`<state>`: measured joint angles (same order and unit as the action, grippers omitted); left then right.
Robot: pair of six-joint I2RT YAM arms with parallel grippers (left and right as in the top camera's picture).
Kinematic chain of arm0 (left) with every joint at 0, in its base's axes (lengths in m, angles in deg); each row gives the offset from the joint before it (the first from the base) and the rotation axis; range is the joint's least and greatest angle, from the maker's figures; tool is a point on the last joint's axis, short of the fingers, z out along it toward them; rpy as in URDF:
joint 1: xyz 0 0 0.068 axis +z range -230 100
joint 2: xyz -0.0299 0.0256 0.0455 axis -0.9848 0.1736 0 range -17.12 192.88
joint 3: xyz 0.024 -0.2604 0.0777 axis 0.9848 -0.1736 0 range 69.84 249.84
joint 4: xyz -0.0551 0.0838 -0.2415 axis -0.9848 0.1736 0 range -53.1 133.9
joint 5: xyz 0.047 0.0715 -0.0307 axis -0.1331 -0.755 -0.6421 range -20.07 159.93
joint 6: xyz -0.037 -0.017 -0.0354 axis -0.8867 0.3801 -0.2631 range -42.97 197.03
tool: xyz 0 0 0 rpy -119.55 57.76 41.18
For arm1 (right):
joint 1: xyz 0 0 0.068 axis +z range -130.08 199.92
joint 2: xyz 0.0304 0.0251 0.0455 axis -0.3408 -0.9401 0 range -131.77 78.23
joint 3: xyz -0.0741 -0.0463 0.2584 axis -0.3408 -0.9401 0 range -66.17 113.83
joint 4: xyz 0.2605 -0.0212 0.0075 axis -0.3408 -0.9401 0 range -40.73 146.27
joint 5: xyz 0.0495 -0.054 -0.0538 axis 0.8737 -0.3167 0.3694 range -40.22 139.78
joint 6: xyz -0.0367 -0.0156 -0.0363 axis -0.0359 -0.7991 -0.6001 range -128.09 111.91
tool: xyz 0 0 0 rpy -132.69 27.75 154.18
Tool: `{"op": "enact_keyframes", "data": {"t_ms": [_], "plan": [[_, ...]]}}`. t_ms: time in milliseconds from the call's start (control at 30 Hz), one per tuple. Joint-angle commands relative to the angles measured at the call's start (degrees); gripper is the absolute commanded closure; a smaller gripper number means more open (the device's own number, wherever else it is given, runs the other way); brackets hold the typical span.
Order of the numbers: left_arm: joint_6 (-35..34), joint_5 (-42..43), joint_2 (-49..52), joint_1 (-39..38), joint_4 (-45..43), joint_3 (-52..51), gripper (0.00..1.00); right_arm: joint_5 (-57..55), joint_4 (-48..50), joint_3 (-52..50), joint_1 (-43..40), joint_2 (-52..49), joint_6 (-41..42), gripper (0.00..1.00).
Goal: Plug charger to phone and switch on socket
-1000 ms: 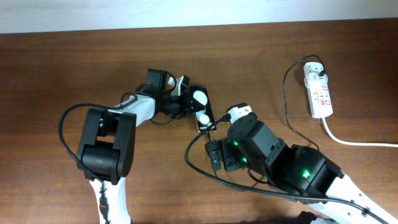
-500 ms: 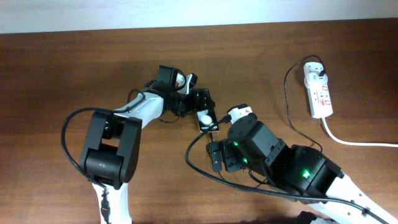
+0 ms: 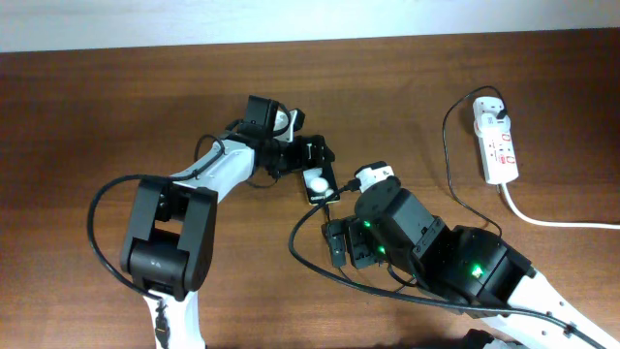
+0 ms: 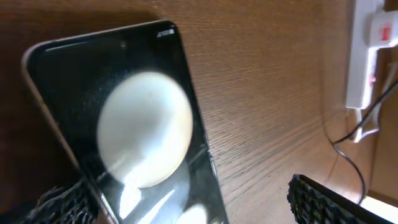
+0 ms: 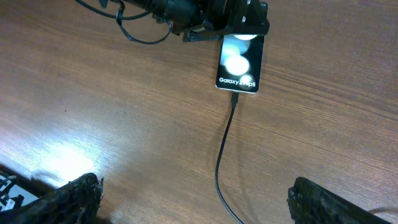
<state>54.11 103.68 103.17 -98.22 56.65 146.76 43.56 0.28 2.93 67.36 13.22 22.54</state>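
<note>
Left end effector (image 4: 196, 204) released, phone (image 5: 240, 59) directly under it; right end effector (image 5: 199, 196) released, empty, charger (image 5: 222, 155) stretching ahead to phone's edge. Risk: left end effector snags phone on liftoff, unseats charger tip.

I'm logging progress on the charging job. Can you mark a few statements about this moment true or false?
1. The connector of the charger meets a short edge of the phone. True.
2. The phone lies screen down. False: its glossy screen faces up, showing white reflections.
3. The right tool grips the cable. False: its fingers stand wide apart, and the cable lies on the table between them.
4. A white plug sits in the power strip. True.
5. The left tool hovers over the power strip. False: it is at the phone.
</note>
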Motion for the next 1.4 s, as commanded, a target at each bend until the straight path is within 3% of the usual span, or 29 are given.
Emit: {"op": "enact_keyframes", "data": {"t_ms": [0,333,833,1367], "plan": [[0.76,-17.73,4.68,0.81,5.09,-3.48,0.01,-0.70,-0.37,0.96,-0.26,0.79,-0.13,0.01],[0.72,-24.17,2.36,1.27,10.80,-1.70,0.01,-0.70,-1.33,0.96,-0.26,0.79,-0.13,0.01],[0.74,-39.60,-34.23,5.38,25.35,-0.85,0.01,-5.05,-1.27,0.96,-0.26,0.74,-0.15,0.01],[0.70,-42.25,-60.85,5.38,40.00,-1.11,0.01,-6.08,-1.25,0.96,-0.26,0.04,-0.13,0.01]]}}
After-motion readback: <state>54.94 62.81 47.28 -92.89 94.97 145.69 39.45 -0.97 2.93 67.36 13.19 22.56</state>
